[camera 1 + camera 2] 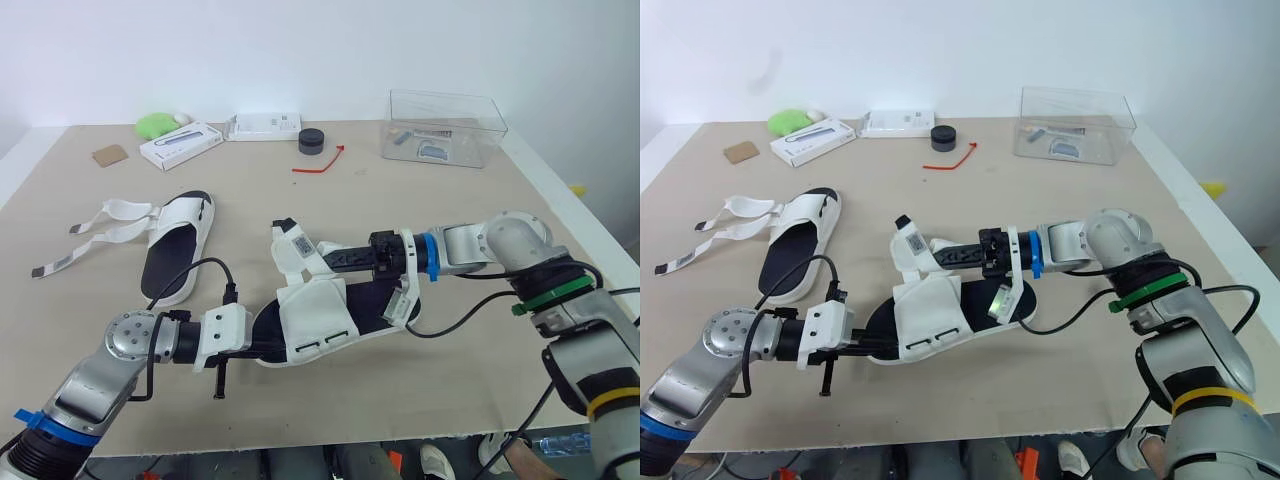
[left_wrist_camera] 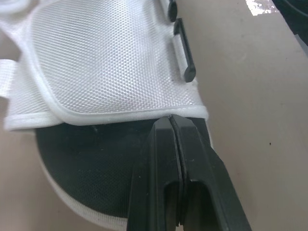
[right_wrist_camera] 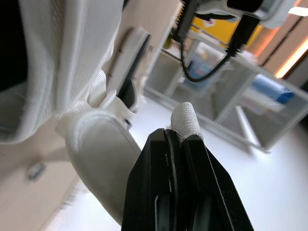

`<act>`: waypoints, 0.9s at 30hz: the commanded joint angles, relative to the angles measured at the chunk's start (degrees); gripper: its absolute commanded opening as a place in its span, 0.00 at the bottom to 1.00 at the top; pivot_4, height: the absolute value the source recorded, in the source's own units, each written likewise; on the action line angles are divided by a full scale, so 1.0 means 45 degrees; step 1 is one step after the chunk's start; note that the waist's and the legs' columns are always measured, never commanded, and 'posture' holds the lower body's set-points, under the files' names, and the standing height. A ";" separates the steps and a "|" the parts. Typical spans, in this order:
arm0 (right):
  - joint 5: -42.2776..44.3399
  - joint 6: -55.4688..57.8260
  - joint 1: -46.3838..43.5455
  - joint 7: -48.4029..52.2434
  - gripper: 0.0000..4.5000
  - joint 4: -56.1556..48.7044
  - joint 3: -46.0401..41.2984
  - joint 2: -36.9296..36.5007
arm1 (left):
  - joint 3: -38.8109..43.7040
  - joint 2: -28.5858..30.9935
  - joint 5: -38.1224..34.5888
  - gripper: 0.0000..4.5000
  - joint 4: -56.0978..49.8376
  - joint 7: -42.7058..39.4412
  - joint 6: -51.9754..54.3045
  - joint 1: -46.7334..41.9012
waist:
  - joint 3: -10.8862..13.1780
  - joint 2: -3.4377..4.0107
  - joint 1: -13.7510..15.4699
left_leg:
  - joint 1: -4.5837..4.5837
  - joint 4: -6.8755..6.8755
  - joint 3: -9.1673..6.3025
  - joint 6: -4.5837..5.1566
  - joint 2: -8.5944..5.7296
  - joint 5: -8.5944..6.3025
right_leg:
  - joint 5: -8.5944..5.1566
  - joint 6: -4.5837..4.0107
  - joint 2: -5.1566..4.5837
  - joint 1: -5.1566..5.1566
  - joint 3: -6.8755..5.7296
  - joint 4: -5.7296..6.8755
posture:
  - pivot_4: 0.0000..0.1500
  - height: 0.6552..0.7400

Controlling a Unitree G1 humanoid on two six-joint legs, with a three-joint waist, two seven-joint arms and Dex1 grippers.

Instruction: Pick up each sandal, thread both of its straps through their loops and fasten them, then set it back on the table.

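White mesh sandal (image 1: 318,318) | left tool (image 2: 172,121) clamps it | right tool (image 3: 177,135) pinches woven strap (image 3: 185,119)

On table (image 1: 450,380), near sandal (image 1: 320,325) lies centre; second sandal (image 1: 180,245) behind-left; box (image 1: 445,128) behind-right.

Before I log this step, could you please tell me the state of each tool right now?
Left tool: closed, tips at the flap edge of the sandal.
Right tool: closed on the strap end.
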 commanded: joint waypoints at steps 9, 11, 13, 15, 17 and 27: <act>0.4762 -0.3801 -0.1448 0.3915 0.01 0.3411 0.1601 0.0043 | -0.0005 0.0072 0.0110 0.00 0.0111 -0.0085 0.0047 -0.0089 | -0.0002 -0.0002 -0.0018 | -0.0005 -0.0007 0.0005 0.0069 0.0000 -0.0041 | 0.0012 0.0075 0.0003 0.0003 0.0008 -0.0019 | 1.00 1.00; 0.5584 -0.4097 -0.1472 0.4800 0.01 0.3758 0.1616 0.0113 | -0.0007 0.0073 0.0112 0.00 0.0119 -0.0092 0.0043 -0.0089 | -0.0002 -0.0002 -0.0017 | -0.0005 -0.0007 0.0006 0.0074 0.0001 -0.0044 | 0.0012 0.0075 -0.0003 0.0003 0.0008 -0.0021 | 1.00 1.00; 0.6341 -0.4356 -0.1464 0.5595 0.01 0.4003 0.1624 0.0154 | -0.0010 0.0078 0.0111 0.00 0.0129 -0.0100 0.0043 -0.0089 | -0.0001 -0.0002 -0.0017 | -0.0003 -0.0005 0.0006 0.0073 0.0003 -0.0043 | 0.0014 0.0075 -0.0010 0.0004 0.0008 -0.0020 | 1.00 1.00; 0.6949 -0.4536 -0.1372 0.6291 0.01 0.3970 0.1619 0.0104 | -0.0032 0.0083 0.0123 0.00 0.0138 -0.0110 0.0048 -0.0083 | -0.0002 -0.0002 -0.0016 | 0.0001 -0.0004 0.0003 0.0072 0.0006 -0.0042 | 0.0015 0.0074 -0.0016 0.0009 0.0005 -0.0019 | 1.00 1.00; 0.7484 -0.4624 -0.1238 0.6884 0.01 0.3921 0.1560 0.0051 | -0.0048 0.0087 0.0134 0.00 0.0145 -0.0120 0.0045 -0.0075 | -0.0002 -0.0001 -0.0012 | 0.0003 -0.0004 0.0005 0.0071 0.0008 -0.0042 | 0.0015 0.0073 -0.0020 0.0009 0.0006 -0.0017 | 1.00 1.00; 1.1873 -0.5622 -0.0945 0.9087 0.69 0.3594 0.3002 -0.0851 | -0.0015 0.0112 0.0165 0.00 0.0224 -0.0200 0.0057 -0.0125 | -0.0002 -0.0001 -0.0007 | 0.0005 -0.0004 0.0005 0.0070 0.0013 -0.0041 | 0.0015 0.0073 -0.0032 0.0010 0.0006 -0.0016 | 1.00 1.00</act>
